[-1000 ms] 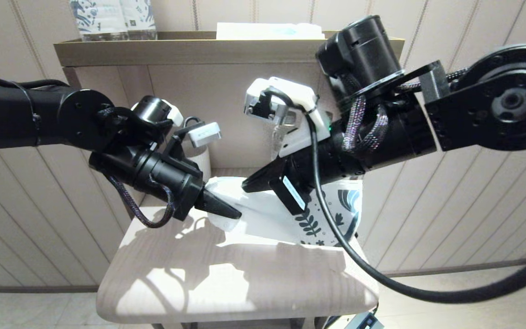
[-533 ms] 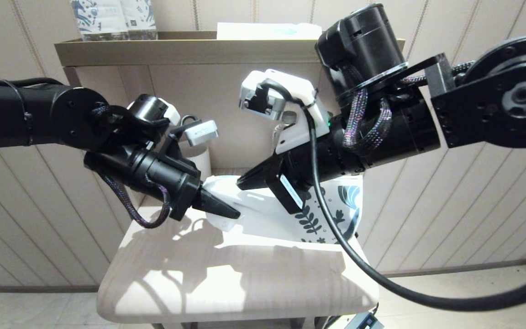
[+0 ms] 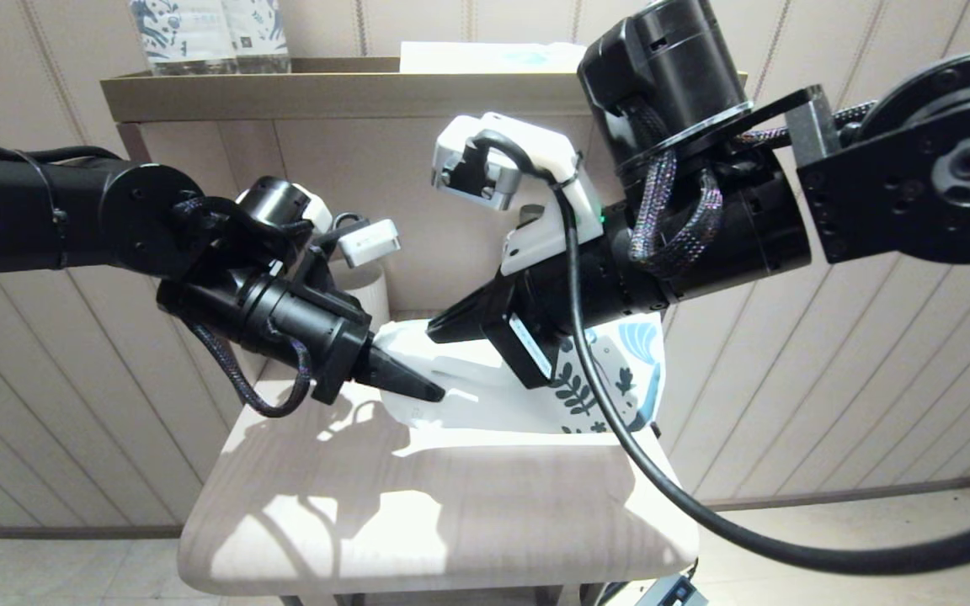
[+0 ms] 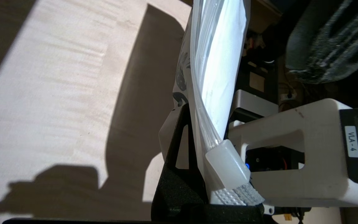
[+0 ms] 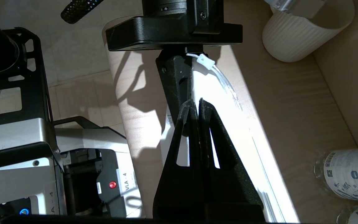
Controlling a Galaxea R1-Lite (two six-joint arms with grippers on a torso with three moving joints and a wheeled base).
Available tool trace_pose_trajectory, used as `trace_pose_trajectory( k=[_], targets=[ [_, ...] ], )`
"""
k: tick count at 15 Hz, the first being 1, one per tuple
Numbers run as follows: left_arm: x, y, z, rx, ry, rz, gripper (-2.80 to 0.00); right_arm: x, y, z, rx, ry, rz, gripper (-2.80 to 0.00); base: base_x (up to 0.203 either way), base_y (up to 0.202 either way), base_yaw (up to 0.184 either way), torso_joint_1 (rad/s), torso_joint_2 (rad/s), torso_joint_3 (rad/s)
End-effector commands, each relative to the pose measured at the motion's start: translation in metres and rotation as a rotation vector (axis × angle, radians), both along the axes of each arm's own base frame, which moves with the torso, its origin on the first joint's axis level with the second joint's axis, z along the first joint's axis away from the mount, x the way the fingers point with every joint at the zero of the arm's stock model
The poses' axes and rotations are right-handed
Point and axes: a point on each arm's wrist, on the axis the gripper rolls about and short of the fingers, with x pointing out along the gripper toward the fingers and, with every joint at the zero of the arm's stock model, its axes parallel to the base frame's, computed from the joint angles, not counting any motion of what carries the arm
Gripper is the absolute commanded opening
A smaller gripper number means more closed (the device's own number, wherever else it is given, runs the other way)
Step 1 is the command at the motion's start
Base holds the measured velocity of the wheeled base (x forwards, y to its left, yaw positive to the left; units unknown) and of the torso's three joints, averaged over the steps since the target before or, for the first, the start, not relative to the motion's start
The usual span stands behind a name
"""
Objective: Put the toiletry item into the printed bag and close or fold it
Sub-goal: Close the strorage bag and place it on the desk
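The printed bag (image 3: 485,387) hangs stretched between both grippers just above the back of the wooden stool (image 3: 418,505). Its leaf-print end points right. My left gripper (image 3: 430,391) is shut on the bag's plain left corner, where a small translucent white block (image 4: 227,165) sits on the zip strip against the ribbed pad. My right gripper (image 3: 439,331) is shut on the bag's top edge close to the left gripper. In the right wrist view the shut right gripper (image 5: 196,102) stands over the bright white bag (image 5: 228,124). The toothbrush is hidden.
A white ribbed cup (image 5: 303,37) stands at the back of the stool behind the left gripper. Blue-patterned bottles (image 3: 207,34) and a white and light blue packet (image 3: 493,57) sit on the shelf (image 3: 283,88) above. The robot's base (image 5: 73,155) lies below the stool's front edge.
My right gripper has slid left along the bag's top edge toward the left gripper and risen a little. The bag's printed end has lifted. The left gripper has barely moved.
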Motion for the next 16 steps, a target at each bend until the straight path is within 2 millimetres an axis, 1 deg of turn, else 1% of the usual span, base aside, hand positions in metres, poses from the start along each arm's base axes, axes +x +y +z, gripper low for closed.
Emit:
trace_pose_trajectory(
  k=[1, 5, 7, 9, 11, 14, 16],
  targets=[
    [0.003, -0.002, -0.008, -0.037, 0.011, -0.051, -2.80, -0.001, 0.000, -0.002, -0.014, 0.015, 0.007, -2.80, 0.000, 0.000, 0.000, 0.000, 0.00, 0.000],
    [0.002, 0.000, -0.023, -0.045, -0.014, -0.105, -2.80, -0.008, -0.010, 0.007, -0.023, 0.099, 0.082, -2.80, 0.000, 0.000, 0.000, 0.000, 0.00, 0.000],
    [0.000, 0.000, -0.026, -0.031, -0.029, -0.112, -2.80, -0.010, -0.011, 0.007, -0.037, 0.128, 0.100, -2.80, 0.000, 0.000, 0.000, 0.000, 0.00, 0.000],
    [0.000, 0.000, -0.026, -0.018, -0.074, -0.122, -2.80, -0.009, -0.011, 0.008, -0.037, 0.110, 0.110, -2.80, 0.000, 0.000, 0.000, 0.000, 0.00, 0.000],
    [0.004, 0.000, -0.016, 0.044, -0.158, -0.099, -2.80, -0.009, -0.010, 0.007, -0.041, 0.109, 0.112, -2.80, 0.000, 0.000, 0.000, 0.000, 0.00, 0.000],
    [-0.003, 0.003, 0.012, 0.128, -0.198, -0.098, -2.80, -0.010, -0.012, 0.009, -0.036, 0.099, 0.113, -2.80, 0.000, 0.000, 0.000, 0.000, 0.00, 0.000],
    [-0.008, 0.002, 0.031, 0.180, -0.222, -0.097, -2.80, -0.011, -0.012, 0.010, -0.034, 0.094, 0.116, -2.80, 0.000, 0.000, 0.000, 0.000, 0.00, 0.000]
  ],
)
